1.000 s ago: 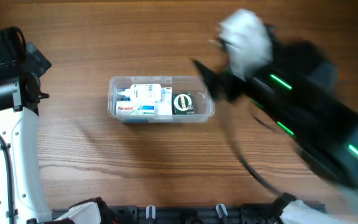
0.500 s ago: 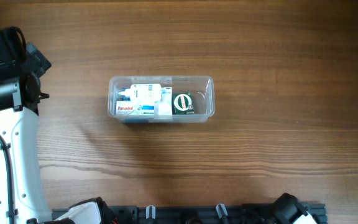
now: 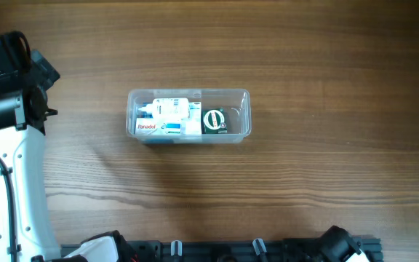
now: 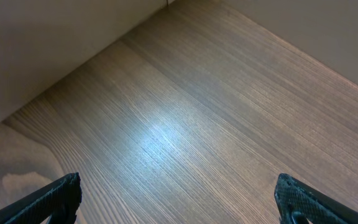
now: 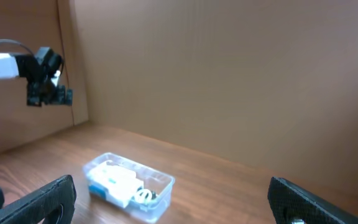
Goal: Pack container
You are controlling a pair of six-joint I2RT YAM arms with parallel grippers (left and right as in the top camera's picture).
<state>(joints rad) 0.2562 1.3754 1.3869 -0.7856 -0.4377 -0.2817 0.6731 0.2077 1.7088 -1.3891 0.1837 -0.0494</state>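
Right gripper (image 5: 169,193) withdrawn, jaws wide; container (image 3: 241,109) unmoved

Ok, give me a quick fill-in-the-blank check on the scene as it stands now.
1. The box inside the container is printed with the brand name ____.
2. The left gripper hangs over bare table and holds ____.
3. The right gripper, away from the container, has its jaws ____.

Missing words: Panadol; nothing; open.
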